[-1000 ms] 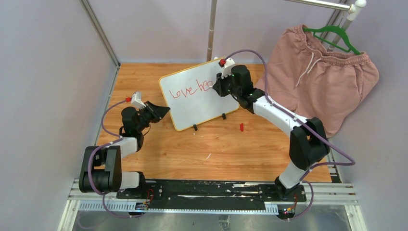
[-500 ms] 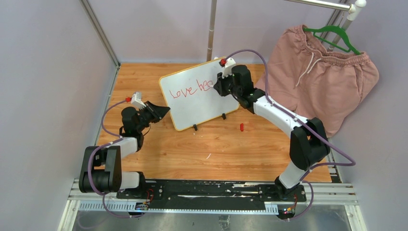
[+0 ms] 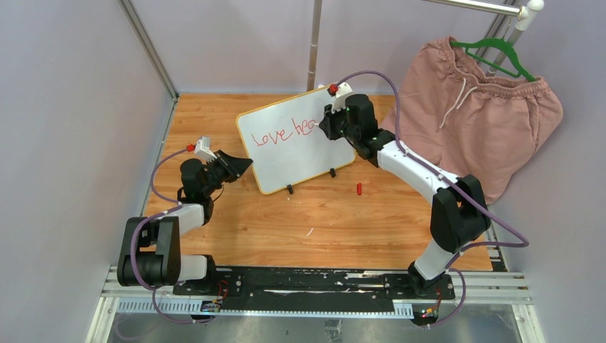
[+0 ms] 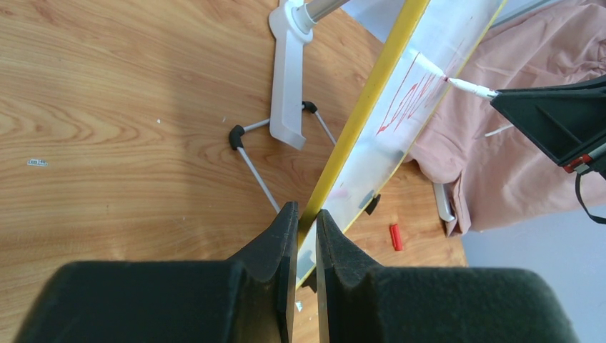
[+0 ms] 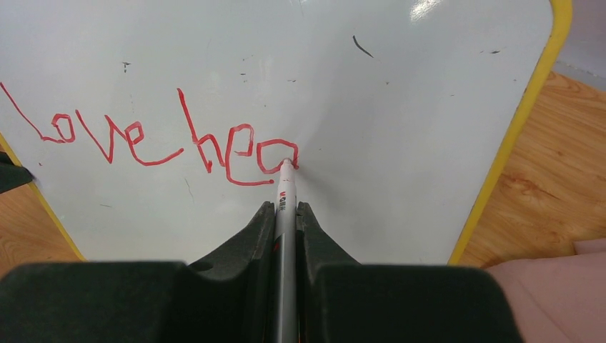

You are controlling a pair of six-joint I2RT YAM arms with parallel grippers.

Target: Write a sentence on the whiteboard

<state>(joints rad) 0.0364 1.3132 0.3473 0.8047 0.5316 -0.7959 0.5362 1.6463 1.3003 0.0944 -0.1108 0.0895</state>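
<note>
Whiteboard point(image 3: 300, 153) stands tilted back on its feet at the far-middle of the table point(image 3: 286, 229), left end angled nearer the arms. Left gripper point(image 4: 306, 211) is clenched on the yellow frame at the board's left edge, one jaw each side. That's prob. to brace it so pen pressure can't tip or skid it. Right gripper point(image 5: 286, 207) is clamped on the marker point(image 5: 284, 191), w/ the barrel running straight out btwn the jaws. The tip touches the board at the end of the sentence point(image 5: 164, 143), which reads "love hea" so far. Pen in line w/ the wrist likely gives a steady press.

Room: plenty of blank white to the right of the tip before the yellow edge, plus a full band below for a 2nd line. Pink shorts point(image 3: 479, 121) hang just past the board's right end, beside the right arm. They look apart from it, though the overhead view can't settle that. Red cap point(image 3: 359, 189) lies on the wood in front of the board, apart from both arms.
</note>
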